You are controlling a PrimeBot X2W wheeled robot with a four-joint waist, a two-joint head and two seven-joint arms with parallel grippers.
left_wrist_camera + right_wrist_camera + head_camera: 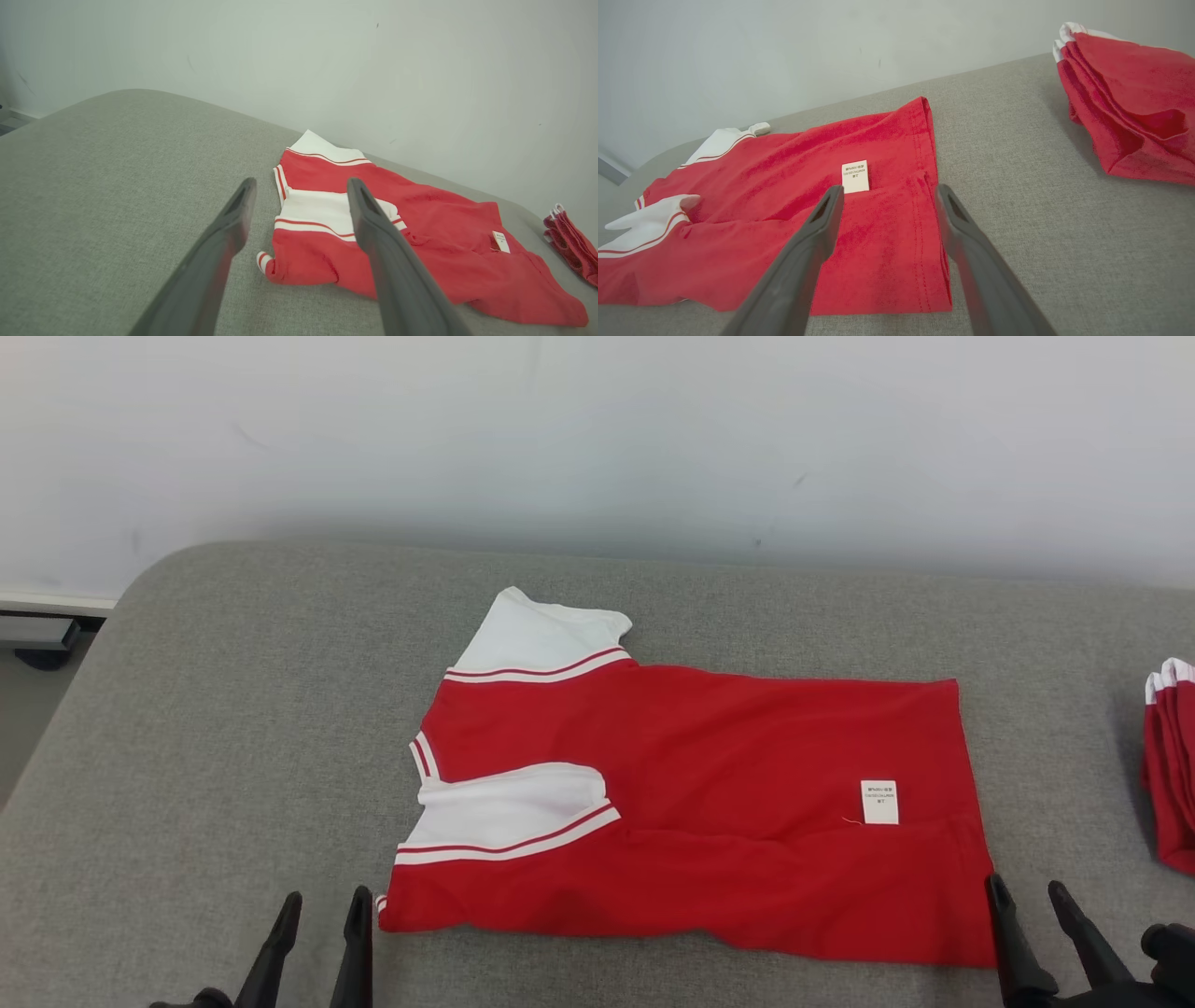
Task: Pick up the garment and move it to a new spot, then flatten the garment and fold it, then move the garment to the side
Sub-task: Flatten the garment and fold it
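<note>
The garment (709, 775) is a red shirt with white, red-striped sleeves, lying folded lengthwise on the grey cushioned surface (233, 709), a white label (879, 801) showing near its right end. My left gripper (319, 905) is open just off the garment's near left corner, holding nothing. In the left wrist view the garment (444, 233) lies ahead of the open left gripper (301, 186). My right gripper (1027, 891) is open at the near right corner. From the right wrist, the open right gripper (887, 193) hovers over the garment's hem (924, 196).
A stack of folded red garments (1172, 756) lies at the right edge of the surface, also seen as a red stack (1129, 102) in the right wrist view. A pale wall (597, 439) stands behind. The surface's left edge rounds off toward the floor (23, 709).
</note>
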